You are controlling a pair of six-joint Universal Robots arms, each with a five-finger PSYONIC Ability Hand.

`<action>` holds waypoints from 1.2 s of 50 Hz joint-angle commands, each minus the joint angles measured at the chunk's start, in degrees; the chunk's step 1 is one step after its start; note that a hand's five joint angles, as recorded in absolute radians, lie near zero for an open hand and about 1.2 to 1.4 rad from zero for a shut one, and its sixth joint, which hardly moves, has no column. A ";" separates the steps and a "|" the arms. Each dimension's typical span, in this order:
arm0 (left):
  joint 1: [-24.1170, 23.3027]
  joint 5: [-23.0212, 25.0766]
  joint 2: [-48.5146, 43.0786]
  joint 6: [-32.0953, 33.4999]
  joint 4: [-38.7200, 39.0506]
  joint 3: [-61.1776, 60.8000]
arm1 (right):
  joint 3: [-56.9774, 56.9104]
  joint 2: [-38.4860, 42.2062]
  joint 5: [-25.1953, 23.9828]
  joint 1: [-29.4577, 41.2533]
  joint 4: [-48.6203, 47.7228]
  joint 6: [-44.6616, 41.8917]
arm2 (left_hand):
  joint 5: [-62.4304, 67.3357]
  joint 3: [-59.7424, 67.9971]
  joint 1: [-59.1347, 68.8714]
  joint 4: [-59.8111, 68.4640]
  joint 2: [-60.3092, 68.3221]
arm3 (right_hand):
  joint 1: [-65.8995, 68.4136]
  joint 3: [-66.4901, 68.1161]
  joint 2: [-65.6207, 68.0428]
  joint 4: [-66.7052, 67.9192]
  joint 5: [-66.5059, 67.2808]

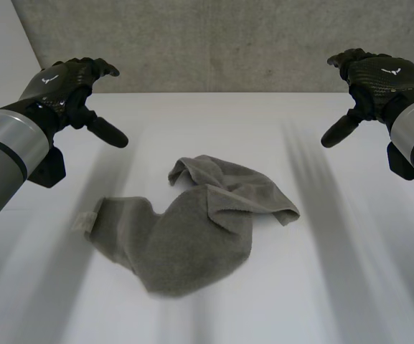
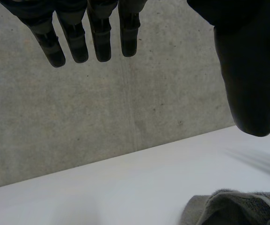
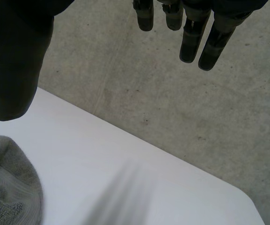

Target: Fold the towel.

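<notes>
The left hand [image 1: 64, 89] hovers wide open above the white worktop [image 1: 336, 287]. A crumpled grey terry towel [image 1: 192, 233] lies mid-worktop, well apart from both hands. The right hand [image 1: 373, 79] hangs raised, fingers likewise spread.

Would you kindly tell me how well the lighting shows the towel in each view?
Head view: the towel is evenly lit on the white table, creases clear, no glare. Left wrist view: the left hand is a dark mass; the towel's edge is readable. Right wrist view: likewise beside the right hand.
</notes>
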 commanded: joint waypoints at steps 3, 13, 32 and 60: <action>-0.15 0.61 -0.16 0.21 0.12 -0.66 | 0.13 -0.25 -0.16 0.01 -0.02 -0.54 | 0.38 -2.88 -4.25 -3.21 -1.39 | -5.69 -2.02 -4.85 -3.33 -3.40; -2.87 4.39 -3.15 12.69 0.39 -7.87 | 2.32 2.19 -5.68 2.20 1.83 -8.78 | 4.26 -2.88 -0.37 -3.21 2.50 | -5.69 -2.02 -4.85 -3.33 -3.40; -5.86 4.13 -23.46 19.19 5.57 -8.39 | 5.40 21.36 -8.51 11.87 -7.21 -10.13 | 10.32 -2.88 5.69 -3.21 8.55 | 13.58 -2.02 14.43 -3.33 5.87; -3.66 9.15 -17.12 21.03 10.02 9.95 | -16.13 17.41 -21.87 4.67 9.91 -27.08 | 64.63 -2.88 60.00 -3.21 62.86 | 74.31 -2.02 75.15 -3.33 66.60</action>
